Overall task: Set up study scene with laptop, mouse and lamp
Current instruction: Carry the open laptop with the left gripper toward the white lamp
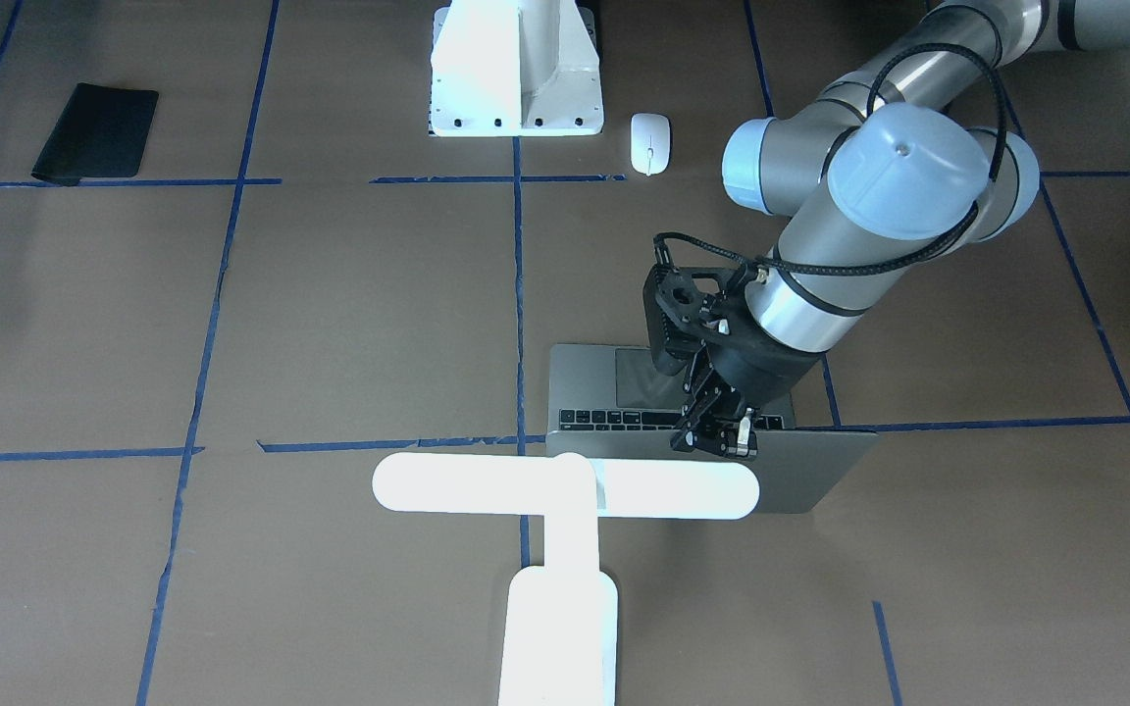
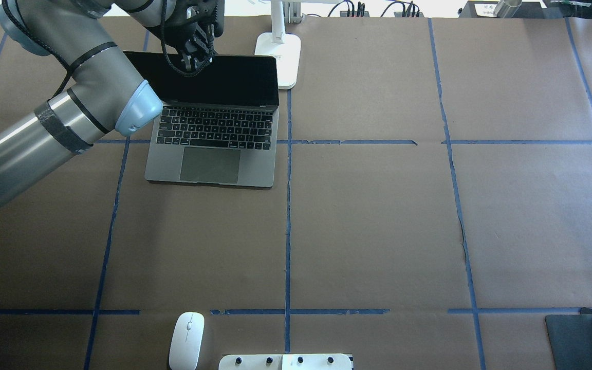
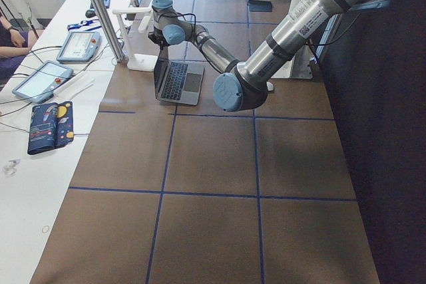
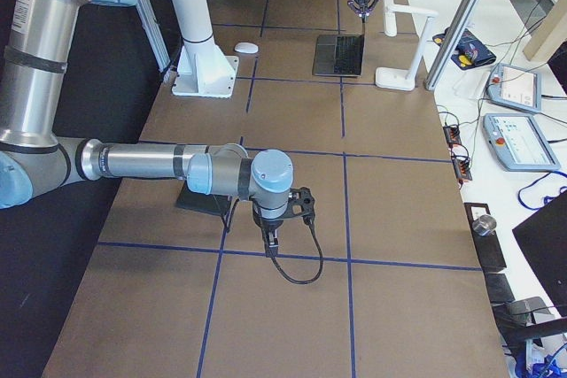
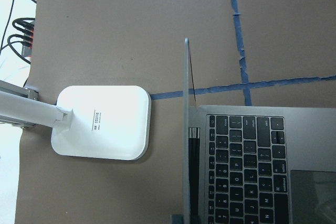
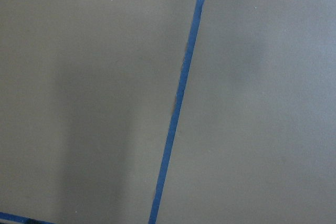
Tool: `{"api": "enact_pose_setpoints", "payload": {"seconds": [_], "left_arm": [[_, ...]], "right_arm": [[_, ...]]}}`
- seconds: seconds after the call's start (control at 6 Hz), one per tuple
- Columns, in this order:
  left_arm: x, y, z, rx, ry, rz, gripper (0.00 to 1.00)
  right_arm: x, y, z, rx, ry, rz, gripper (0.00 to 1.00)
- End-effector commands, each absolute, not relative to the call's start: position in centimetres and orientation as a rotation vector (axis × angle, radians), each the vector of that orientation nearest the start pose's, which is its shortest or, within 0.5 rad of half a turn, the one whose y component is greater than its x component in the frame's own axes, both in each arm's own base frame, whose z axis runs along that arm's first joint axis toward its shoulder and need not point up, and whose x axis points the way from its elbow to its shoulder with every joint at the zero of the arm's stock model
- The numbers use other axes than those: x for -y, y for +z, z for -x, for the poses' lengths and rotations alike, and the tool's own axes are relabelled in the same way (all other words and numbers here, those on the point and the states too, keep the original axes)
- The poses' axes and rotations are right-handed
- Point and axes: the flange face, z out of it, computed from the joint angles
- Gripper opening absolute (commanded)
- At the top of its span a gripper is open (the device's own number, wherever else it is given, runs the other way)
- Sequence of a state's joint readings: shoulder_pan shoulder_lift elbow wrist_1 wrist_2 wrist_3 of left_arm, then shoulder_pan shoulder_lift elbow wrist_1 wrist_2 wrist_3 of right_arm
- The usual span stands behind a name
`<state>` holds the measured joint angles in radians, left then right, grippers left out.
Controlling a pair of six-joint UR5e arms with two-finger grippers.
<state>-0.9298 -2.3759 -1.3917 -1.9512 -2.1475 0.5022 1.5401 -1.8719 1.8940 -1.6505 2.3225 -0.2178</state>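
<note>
The grey laptop stands open at the far left of the table, keys and trackpad facing the robot; it also shows in the front view. My left gripper sits at the top edge of the lid and looks shut on it. In the left wrist view the lid shows edge-on. The white lamp stands just behind the laptop, its base beside the lid. The white mouse lies near the robot's pedestal. My right gripper hovers low over bare table; I cannot tell its state.
The white flared pedestal stands at the robot's edge of the table. A flat black mat lies at the near right corner. Blue tape lines cross the brown table cover. Pendants and cables lie on the side bench.
</note>
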Motion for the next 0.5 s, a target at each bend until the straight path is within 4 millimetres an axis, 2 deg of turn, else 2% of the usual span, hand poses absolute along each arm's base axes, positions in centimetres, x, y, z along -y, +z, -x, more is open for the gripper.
{"api": "enact_pose_setpoints", "payload": {"seconds": [0.0,0.17,0.33], "left_arm": [[64.5,18.5,-38.5,-0.659,1.273,-1.012,0.32],[63.7,16.9,-37.7,-0.661,1.266,-1.041,0.77],[63.2,16.1,-36.7,-0.658,1.261,-1.062,0.88]], "right_arm": [[36.3,63.9,-5.4,0.755,-0.214,-0.014,1.0],[36.3,63.9,-5.4,0.755,-0.213,-0.013,1.0],[36.3,63.9,-5.4,0.756,-0.214,-0.014,1.0]]}}
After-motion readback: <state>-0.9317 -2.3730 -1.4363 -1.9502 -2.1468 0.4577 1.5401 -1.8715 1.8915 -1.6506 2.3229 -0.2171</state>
